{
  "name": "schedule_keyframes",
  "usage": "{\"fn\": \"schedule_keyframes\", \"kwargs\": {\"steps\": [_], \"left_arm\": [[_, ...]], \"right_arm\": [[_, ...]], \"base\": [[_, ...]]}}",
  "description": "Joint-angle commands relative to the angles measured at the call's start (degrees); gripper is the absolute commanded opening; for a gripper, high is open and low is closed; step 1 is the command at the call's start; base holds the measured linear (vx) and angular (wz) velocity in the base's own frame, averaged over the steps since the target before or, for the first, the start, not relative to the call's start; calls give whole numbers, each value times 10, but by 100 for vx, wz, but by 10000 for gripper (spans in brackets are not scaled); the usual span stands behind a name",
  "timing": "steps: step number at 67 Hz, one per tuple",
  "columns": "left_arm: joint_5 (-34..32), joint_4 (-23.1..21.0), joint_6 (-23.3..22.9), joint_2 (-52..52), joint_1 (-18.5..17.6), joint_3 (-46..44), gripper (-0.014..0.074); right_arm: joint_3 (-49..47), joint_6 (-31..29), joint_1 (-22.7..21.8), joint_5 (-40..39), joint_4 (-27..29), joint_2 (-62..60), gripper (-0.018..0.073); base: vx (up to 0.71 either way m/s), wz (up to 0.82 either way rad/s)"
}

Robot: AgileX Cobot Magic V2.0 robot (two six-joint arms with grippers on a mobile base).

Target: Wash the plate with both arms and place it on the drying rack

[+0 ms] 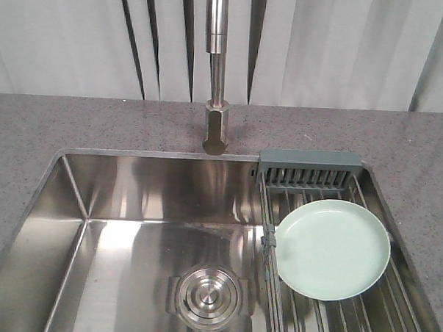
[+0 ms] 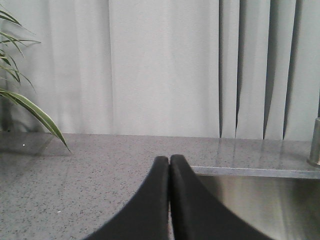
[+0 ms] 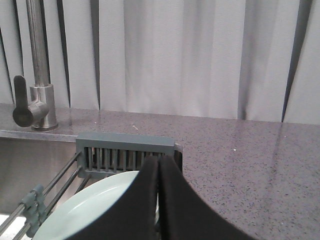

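Counts at the sink

One plate (image 1: 332, 248); one drying rack (image 1: 309, 170); one sink (image 1: 131, 206) with one drain (image 1: 208, 296); one faucet (image 1: 217, 70); one plant (image 2: 20, 100), far left; two grippers, left gripper (image 2: 169, 165) and right gripper (image 3: 158, 167).

Glossy mint plate (image 1: 332, 248), wire-metal drying rack (image 1: 309, 173), brushed steel sink (image 1: 130, 235), speckled matt counter (image 1: 98, 124).

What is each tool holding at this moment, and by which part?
Nothing is held. The left tool is shut with nothing between its fingers, above the counter. The right tool is also shut on nothing. The plate lies free on the drying rack.
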Motion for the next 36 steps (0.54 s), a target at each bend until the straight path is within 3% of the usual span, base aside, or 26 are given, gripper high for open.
{"fn": "schedule_keyframes", "kwargs": {"steps": [1,36], "left_arm": [[-41,-4,-5,-8,2,-16,-6],[-41,-4,-5,-8,2,-16,-6]], "right_arm": [[1,-4,-1,-47,-5,-2,-8],[1,-4,-1,-47,-6,-2,-8]], "base": [[0,0],[0,0]]}}
